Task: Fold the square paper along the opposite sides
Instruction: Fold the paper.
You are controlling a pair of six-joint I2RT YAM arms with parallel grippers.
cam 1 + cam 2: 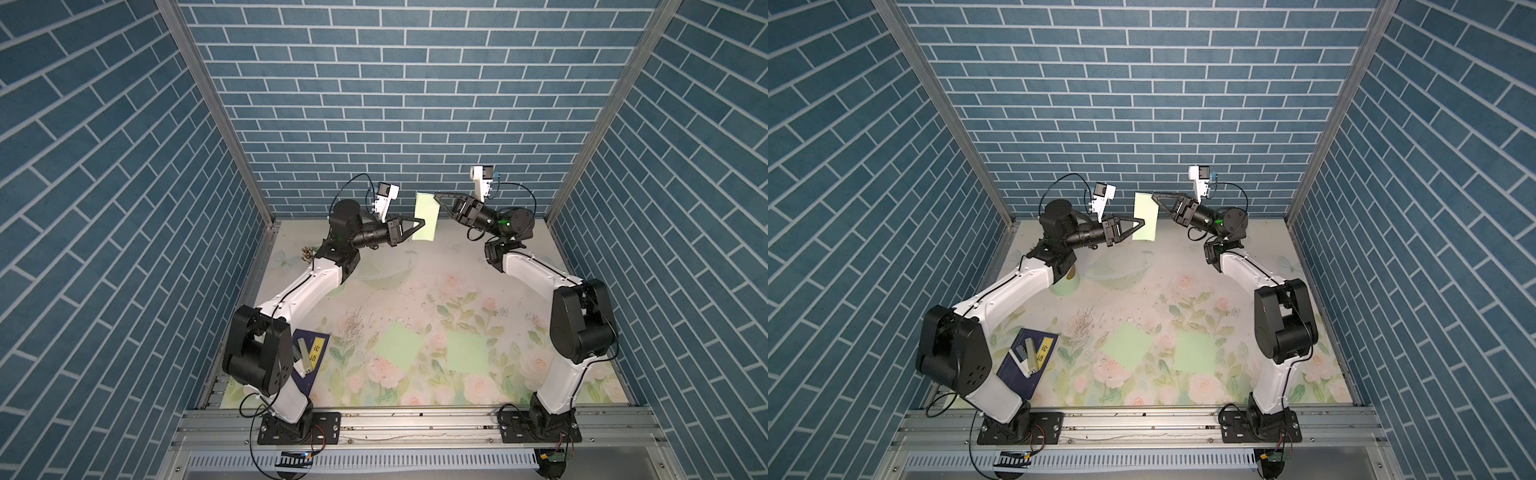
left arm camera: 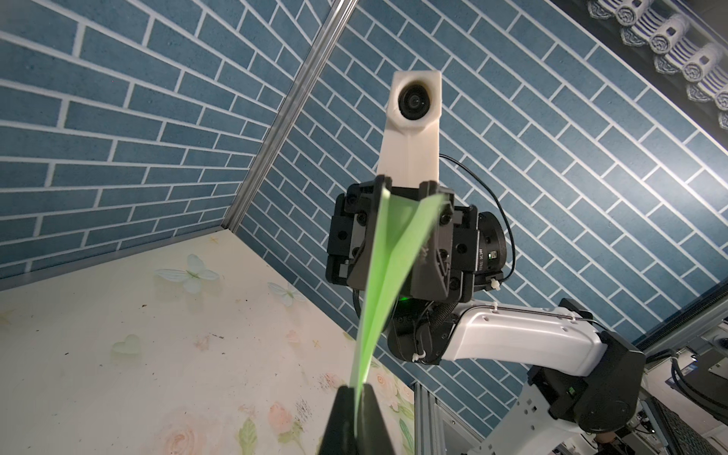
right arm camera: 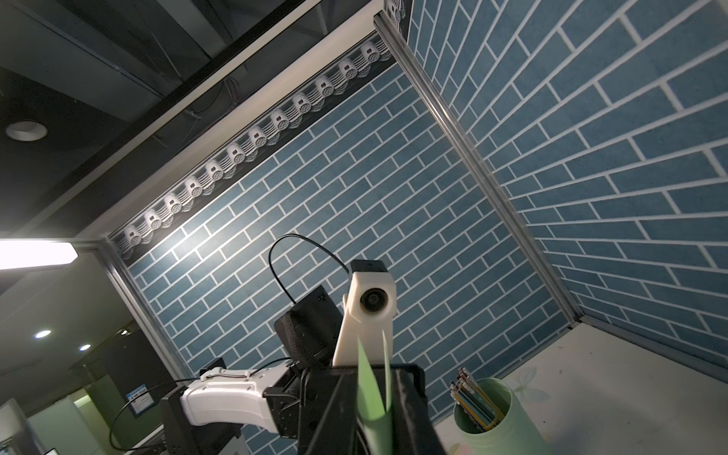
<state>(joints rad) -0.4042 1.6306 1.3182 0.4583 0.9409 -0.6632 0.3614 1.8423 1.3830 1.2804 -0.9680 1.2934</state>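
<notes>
I hold the green paper (image 1: 427,216) aloft near the back wall—left gripper (image 1: 419,225) clamped on one edge, right gripper (image 1: 438,198) still open around the opposite. I would align both layers flush before creasing—the halves gape apart.

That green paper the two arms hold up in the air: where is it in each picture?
Top views: folded green paper mid-air before the back wall, between the grippers.
Left wrist: paper runs up from the left gripper.
Right wrist: paper low, between the jaws.
Shared landmark: blue brick wall.
</notes>
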